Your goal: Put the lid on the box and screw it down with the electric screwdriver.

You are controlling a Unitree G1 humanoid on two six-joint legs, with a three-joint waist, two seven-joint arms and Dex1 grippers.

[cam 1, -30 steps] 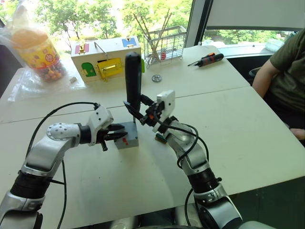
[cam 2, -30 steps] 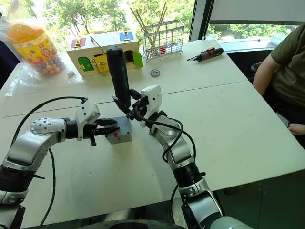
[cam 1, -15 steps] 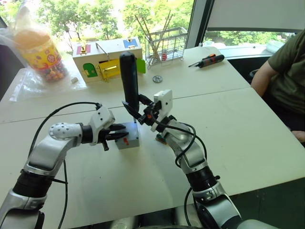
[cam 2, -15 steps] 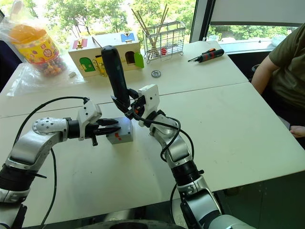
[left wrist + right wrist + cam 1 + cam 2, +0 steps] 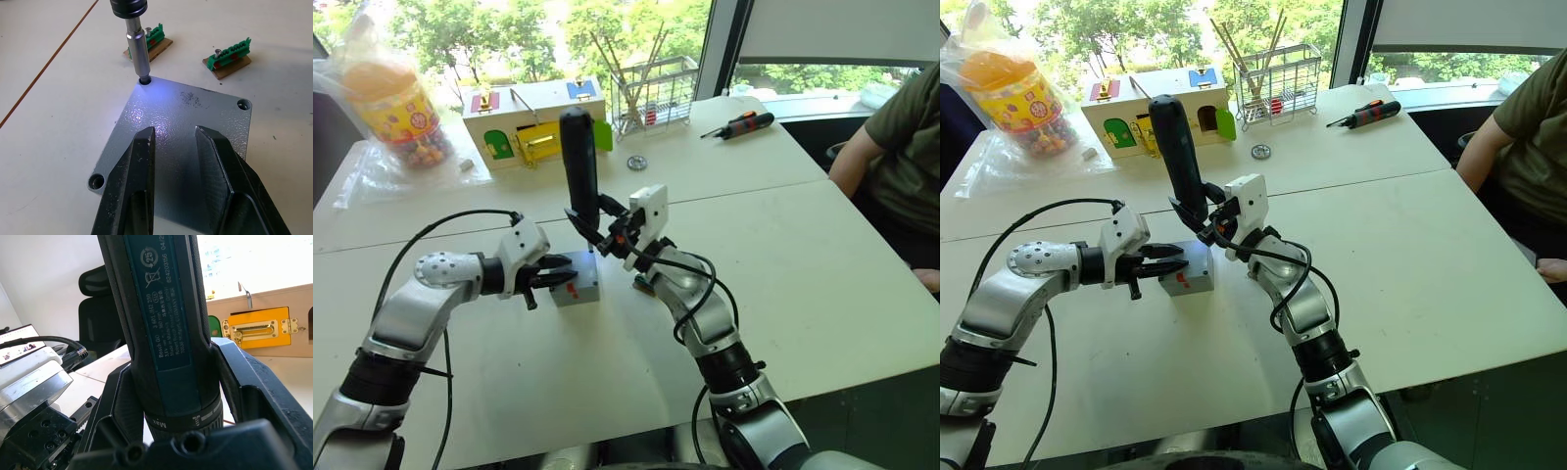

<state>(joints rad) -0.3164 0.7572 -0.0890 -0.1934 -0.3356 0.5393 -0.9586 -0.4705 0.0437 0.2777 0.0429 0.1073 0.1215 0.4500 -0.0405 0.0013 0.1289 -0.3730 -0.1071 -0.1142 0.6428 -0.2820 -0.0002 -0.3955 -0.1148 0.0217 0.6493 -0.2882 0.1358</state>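
Electric screwdriver [image 5: 579, 162] is clenched upright by R gripper [image 5: 597, 227], bit seated below it in 1 lid [image 5: 181, 147] corner hole; L gripper [image 5: 176, 142], slightly parted, is pressed on the lid.

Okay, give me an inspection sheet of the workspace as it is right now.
Surface: white table, bare at the near side.
Job's things: lid on box; electric screwdriver upright, bit in a corner hole.
Clutter: wooden latch box, candy jar, wire basket, hand screwdriver, two green terminal strips.
Grippers: left gripper open over lid; right gripper clamps screwdriver.
Cables: black, along both arms.
Surroundings: window, seated person.
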